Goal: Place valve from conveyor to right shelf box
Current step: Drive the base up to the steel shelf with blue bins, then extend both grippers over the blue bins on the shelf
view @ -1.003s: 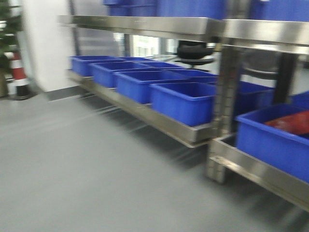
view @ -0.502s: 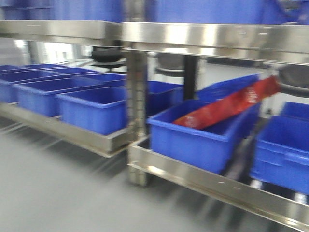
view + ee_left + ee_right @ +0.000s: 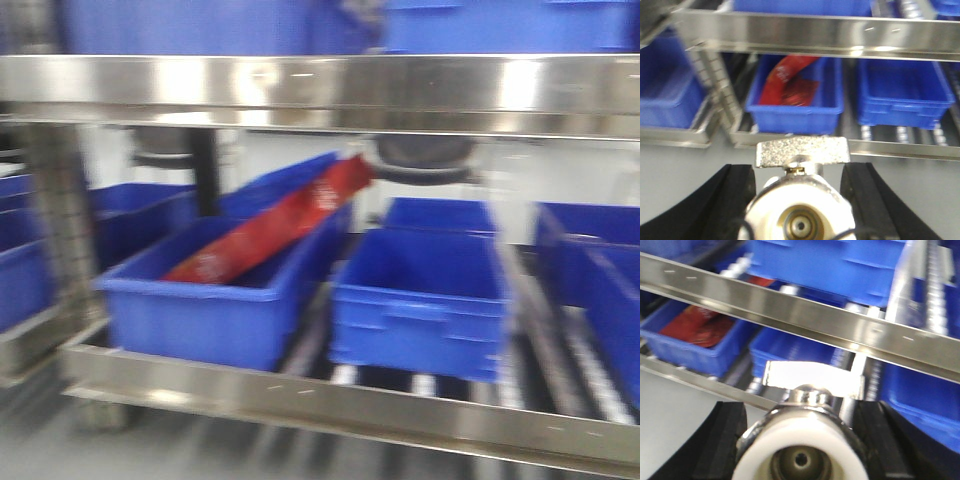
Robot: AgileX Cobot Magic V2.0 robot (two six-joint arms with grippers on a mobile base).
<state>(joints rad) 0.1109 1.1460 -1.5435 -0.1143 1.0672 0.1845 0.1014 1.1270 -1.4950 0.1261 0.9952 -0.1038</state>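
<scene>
Red-bag box (image 3: 190, 320) shifted left, valve (image 3: 801, 212) gripped

Silver left valve (image 3: 800, 200) & white-capped right valve (image 3: 800, 445), levers up, end-on

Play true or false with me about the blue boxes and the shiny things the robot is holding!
1. The boxes on the shelf are blue. True.
2. The red bag lies on the floor. False: it leans inside the left box in the front view, with one end sticking out over the back.
3. The left gripper holds a valve. True.
4. The right gripper holds nothing. False: it grips a white-capped valve.
5. The shelf is made of wood. False: it is shiny metal.
</scene>
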